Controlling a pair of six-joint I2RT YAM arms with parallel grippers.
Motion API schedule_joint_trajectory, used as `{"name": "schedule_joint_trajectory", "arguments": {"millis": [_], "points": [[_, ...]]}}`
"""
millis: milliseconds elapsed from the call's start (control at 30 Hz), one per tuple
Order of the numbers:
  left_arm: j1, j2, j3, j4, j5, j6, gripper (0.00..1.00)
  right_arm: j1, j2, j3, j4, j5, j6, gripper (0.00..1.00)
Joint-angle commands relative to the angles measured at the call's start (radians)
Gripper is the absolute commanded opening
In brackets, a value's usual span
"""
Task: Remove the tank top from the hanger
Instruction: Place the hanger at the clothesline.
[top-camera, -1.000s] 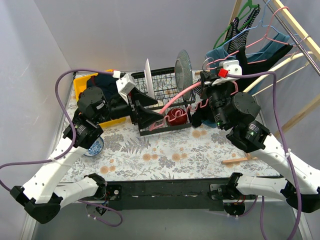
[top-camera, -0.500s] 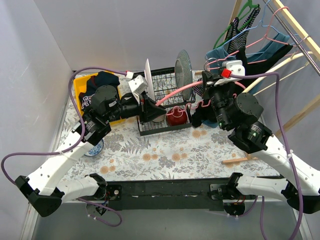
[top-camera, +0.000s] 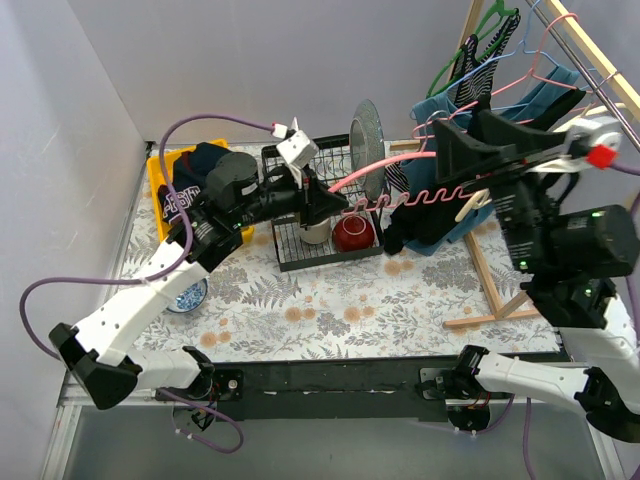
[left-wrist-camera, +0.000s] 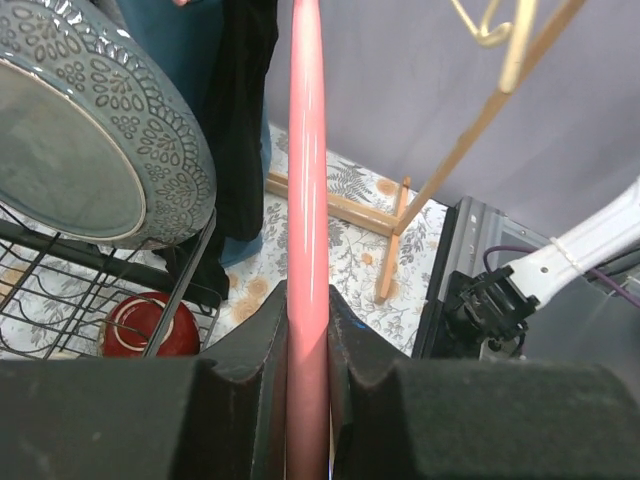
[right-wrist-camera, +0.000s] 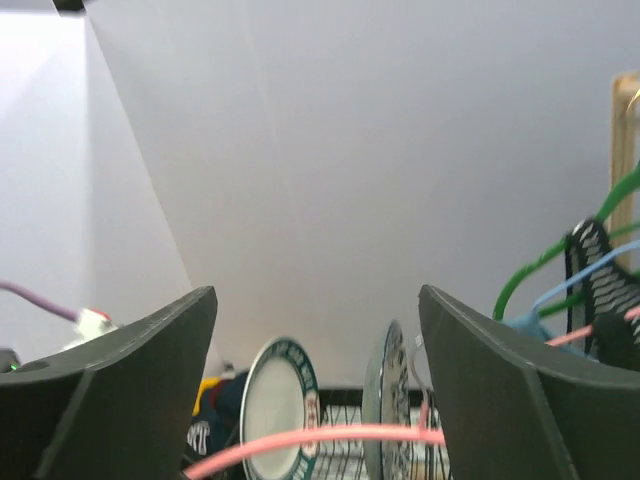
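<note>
Up went my right gripper (top-camera: 478, 150), now wide open and off the pink hanger (top-camera: 372, 179). My left gripper (top-camera: 332, 200) pinches that hanger; the black tank top (top-camera: 432, 215) hangs on the rack behind it.

You have two hands: one left hand (left-wrist-camera: 307, 300), one right hand (right-wrist-camera: 315, 300). There are pink hangers and one black tank top (top-camera: 425, 220). At the far side of the table, one dish rack (top-camera: 330, 255) holds two plates, a grey plate (top-camera: 367, 135) and a white plate (right-wrist-camera: 280, 415), plus one red bowl (top-camera: 352, 232). One yellow bin (top-camera: 160, 178) sits far left.
</note>
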Motion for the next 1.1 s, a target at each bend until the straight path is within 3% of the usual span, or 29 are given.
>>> {"name": "schedule_joint_trajectory", "arguments": {"millis": [0, 400, 700, 1067], "points": [[-0.022, 0.031, 0.072, 0.064, -0.033, 0.017, 0.00, 0.003, 0.017, 0.134, 0.007, -0.064, 0.019, 0.91], [-0.105, 0.165, 0.226, 0.149, -0.039, 0.049, 0.00, 0.001, -0.015, 0.236, 0.029, -0.270, 0.102, 0.93], [-0.157, 0.369, 0.411, 0.236, -0.061, 0.072, 0.00, 0.001, -0.041, 0.265, 0.032, -0.417, 0.210, 0.95], [-0.180, 0.573, 0.621, 0.325, -0.105, 0.088, 0.00, 0.001, -0.081, 0.251, 0.027, -0.422, 0.254, 0.99]]}}
